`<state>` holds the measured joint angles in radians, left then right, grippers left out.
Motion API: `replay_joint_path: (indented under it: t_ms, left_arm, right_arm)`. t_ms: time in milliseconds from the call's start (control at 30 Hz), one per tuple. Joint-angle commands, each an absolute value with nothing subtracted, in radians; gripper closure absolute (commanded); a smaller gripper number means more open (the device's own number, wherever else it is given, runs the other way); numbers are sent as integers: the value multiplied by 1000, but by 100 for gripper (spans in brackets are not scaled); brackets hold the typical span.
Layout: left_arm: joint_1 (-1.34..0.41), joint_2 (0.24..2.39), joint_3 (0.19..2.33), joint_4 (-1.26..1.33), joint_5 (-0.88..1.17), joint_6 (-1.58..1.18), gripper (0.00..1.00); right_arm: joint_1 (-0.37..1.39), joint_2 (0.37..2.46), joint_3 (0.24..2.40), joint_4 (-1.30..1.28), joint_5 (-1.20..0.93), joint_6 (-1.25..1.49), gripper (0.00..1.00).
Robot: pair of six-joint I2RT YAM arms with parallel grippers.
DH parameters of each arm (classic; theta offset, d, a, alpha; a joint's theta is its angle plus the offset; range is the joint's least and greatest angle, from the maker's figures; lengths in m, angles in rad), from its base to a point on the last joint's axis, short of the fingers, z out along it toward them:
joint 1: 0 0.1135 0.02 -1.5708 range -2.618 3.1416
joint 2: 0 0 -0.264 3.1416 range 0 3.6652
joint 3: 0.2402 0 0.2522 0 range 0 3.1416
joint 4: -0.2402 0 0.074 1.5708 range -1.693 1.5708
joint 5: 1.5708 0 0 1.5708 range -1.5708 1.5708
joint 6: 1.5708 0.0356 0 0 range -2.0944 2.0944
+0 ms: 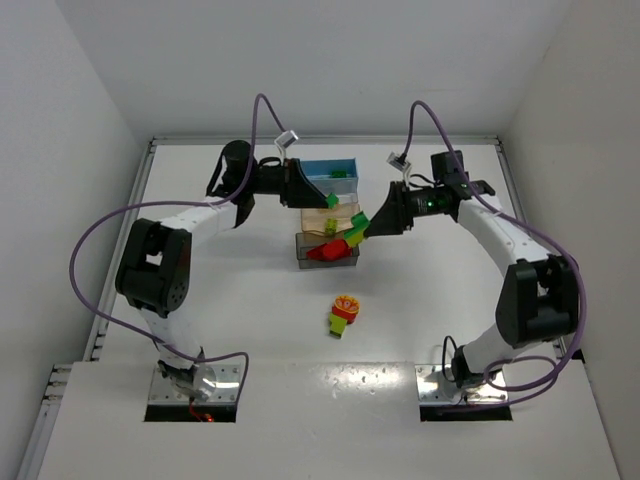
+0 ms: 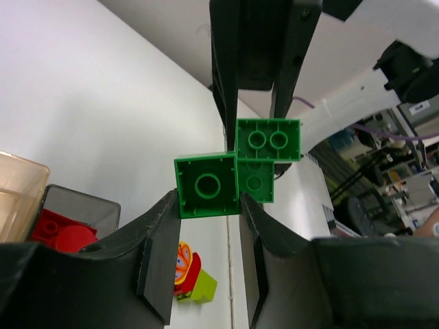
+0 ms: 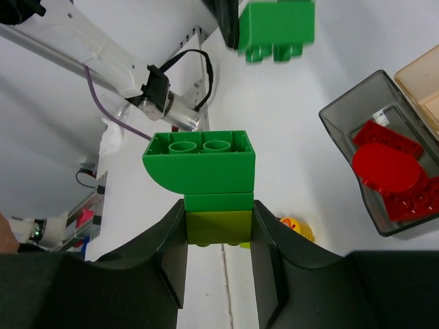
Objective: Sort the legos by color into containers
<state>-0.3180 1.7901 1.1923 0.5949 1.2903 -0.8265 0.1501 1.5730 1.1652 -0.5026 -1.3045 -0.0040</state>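
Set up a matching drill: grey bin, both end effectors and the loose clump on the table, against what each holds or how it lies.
Things:
1. grey bin
2. left end effector
3. right end effector
4. loose clump

States:
A. shut on a green-over-lime stack
B. lying free, gripped by nothing
C. red bricks inside
D. shut on green bricks

Pairs: 1-C, 2-D, 3-A, 4-B

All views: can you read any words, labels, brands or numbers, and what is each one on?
No readable text in any view.
Too blurred to read: pale tag at the right edge of the left wrist view.
No letters, only an orange pattern: round printed piece.
No lettering shows: green bricks.
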Motion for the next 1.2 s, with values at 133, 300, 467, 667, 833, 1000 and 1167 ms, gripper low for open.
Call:
replay_joint_path:
  t_ms: [133, 300, 467, 667, 833, 1000, 1167]
  left_arm:
    - [-307, 1738, 1183, 841, 1249, -956, 89]
    - [-307, 1738, 1293, 371, 1022, -610, 89]
    - [-364, 1842, 1552, -110, 541, -311, 87]
    - [-393, 2015, 1771, -207, 270, -246, 87]
    - [-393, 2106, 1819, -232, 184, -227, 87]
    - [-371, 2166, 1880, -209, 160, -227, 85]
    - [-362, 2215, 1942, -209, 160, -227, 82]
  right_arm:
    - [120, 1517, 1164, -635, -1301, -165, 95]
    - [91, 1460, 1118, -686, -1244, -221, 95]
    - [61, 1414, 1085, -666, -1209, -212, 95]
    - [32, 1405, 1085, -655, -1189, -202, 95]
    - [12, 1414, 1094, -591, -1189, -149, 94]
    - [12, 1425, 1085, -561, -1189, -121, 94]
    - [12, 1447, 1097, -522, -1180, -89, 94]
